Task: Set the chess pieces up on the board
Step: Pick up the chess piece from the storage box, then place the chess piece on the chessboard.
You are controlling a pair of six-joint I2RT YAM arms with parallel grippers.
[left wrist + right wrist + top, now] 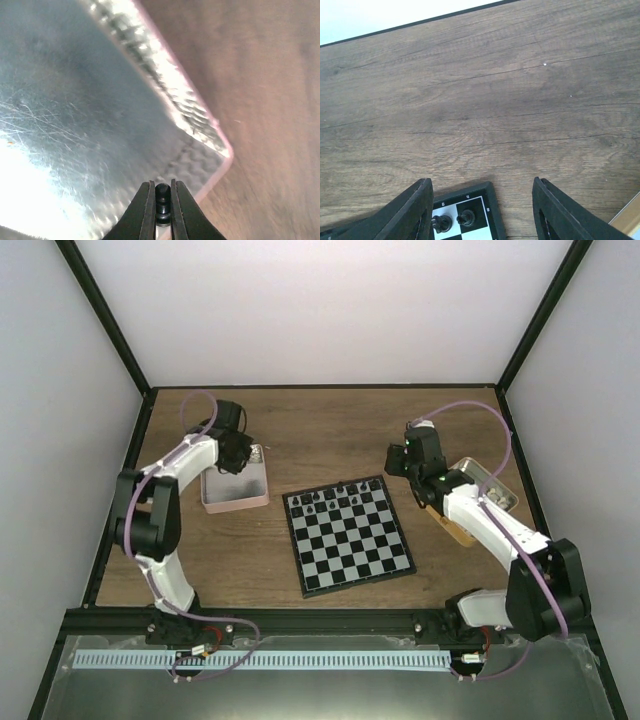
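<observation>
Hanging over the pink-rimmed tray (200,107), whose scratched shiny floor spreads ahead of the jaws, the left gripper (162,206) is clenched on a small, round-headed black chess piece (162,195). The right gripper (482,192) stands released. Between its fingers lie the board (472,201) corner and two black pieces (452,221), with the wooden table (495,100) beyond.

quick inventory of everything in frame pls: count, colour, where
board: 1, black and pale grey checks, table centre
chess pieces: several, too small to count, black, board's far rows
held piece: 1, black, over the tray
tray: 1, pink rim, silver inside, left of board
tin: 1, silver, right of board, partly hidden
table: 1, brown wood
left gripper: shut on held piece
right gripper: open, by board's far right corner
</observation>
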